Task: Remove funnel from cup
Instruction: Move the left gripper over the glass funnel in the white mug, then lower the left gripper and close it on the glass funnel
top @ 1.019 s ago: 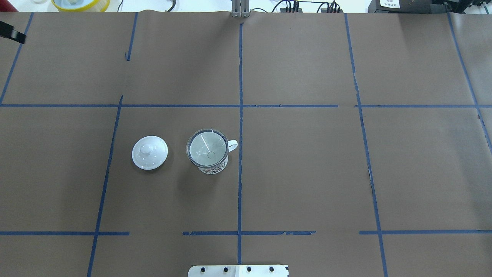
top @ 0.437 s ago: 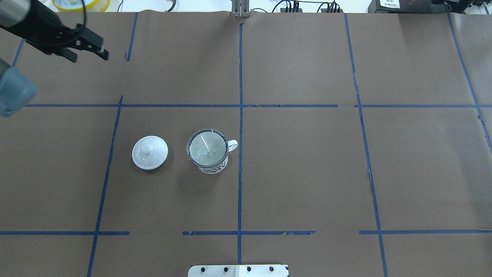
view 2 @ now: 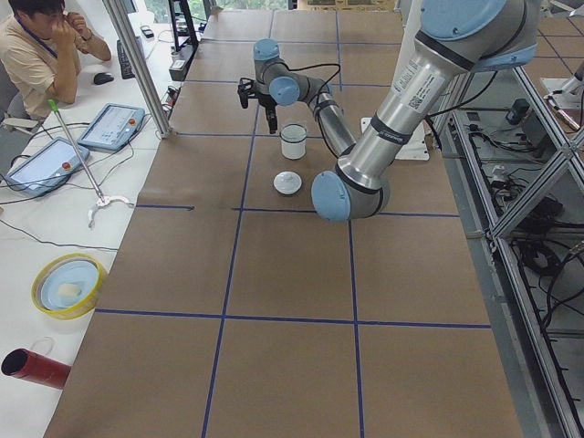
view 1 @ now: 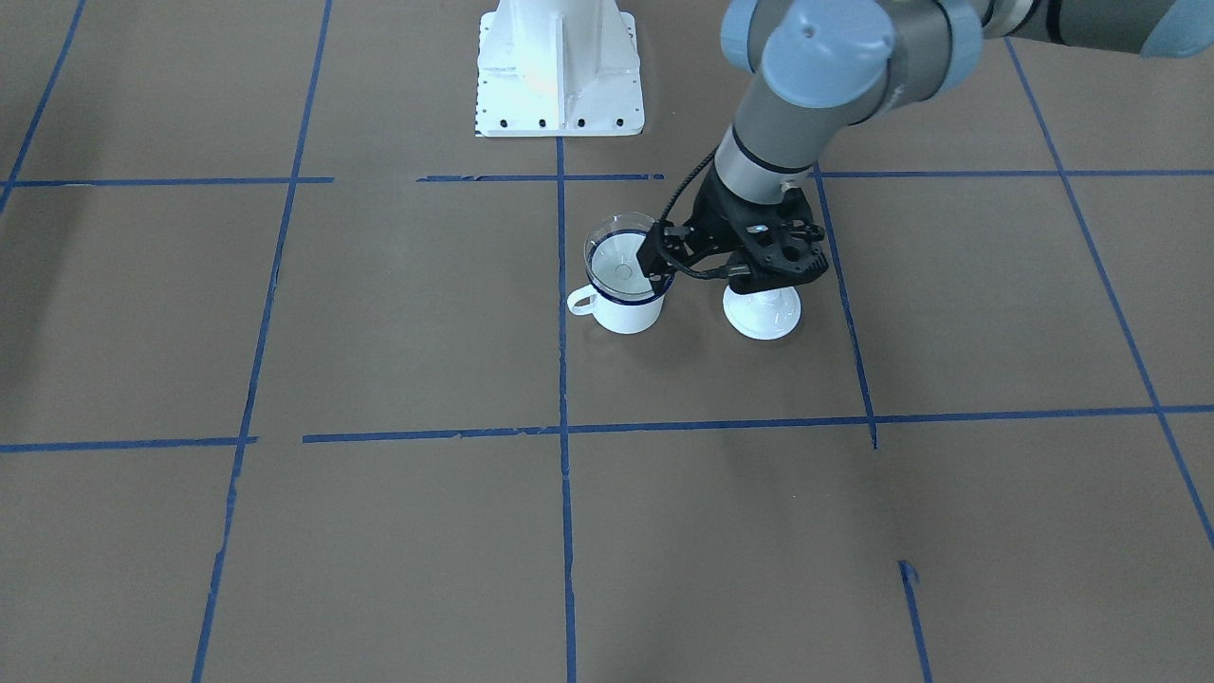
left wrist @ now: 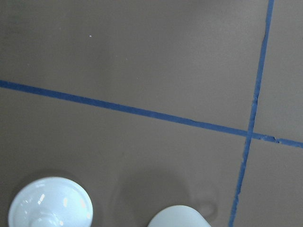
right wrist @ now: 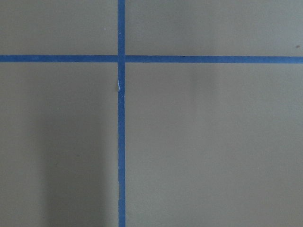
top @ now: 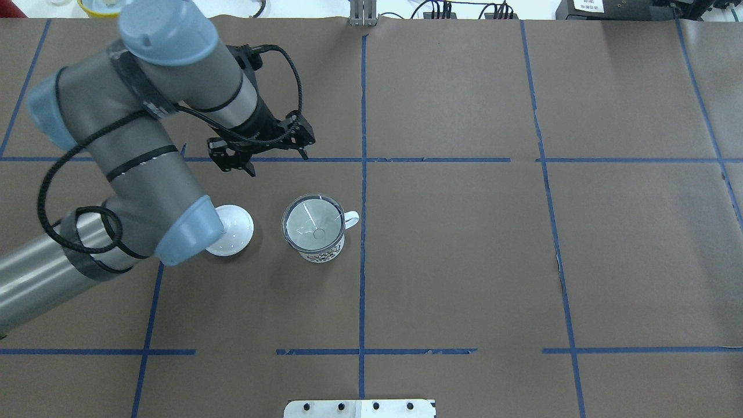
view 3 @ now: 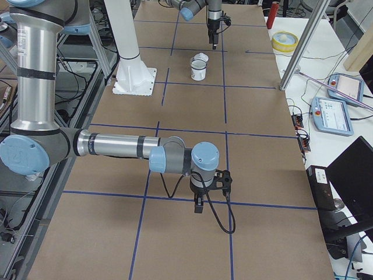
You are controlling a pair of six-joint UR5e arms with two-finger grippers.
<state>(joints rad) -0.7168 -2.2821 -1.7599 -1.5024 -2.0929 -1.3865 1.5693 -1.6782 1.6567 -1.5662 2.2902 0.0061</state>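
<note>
The cup [top: 318,251], a white mug with a dark blue rim, stands near the table's middle with its handle to the right. The clear funnel [top: 312,223] sits in its mouth. Both show in the front-facing view: cup [view 1: 626,311], funnel [view 1: 618,254]. My left gripper [top: 277,164] is open and empty. It hangs in the air beyond the cup, apart from it. The left wrist view shows the white lid and part of the cup at its bottom edge. My right gripper [view 3: 198,201] is far off near the table's right end; it is open.
A round white domed lid [top: 237,232] with a knob lies left of the cup, partly covered by my left arm's elbow [top: 186,232]. The white robot base plate [view 1: 560,76] stands at the near edge. An operator [view 2: 36,46] sits beyond the table's far edge.
My left arm has swung in from the far left corner towards the middle. Its open gripper now hangs just beyond the cup. Cup, funnel and lid have not moved.
</note>
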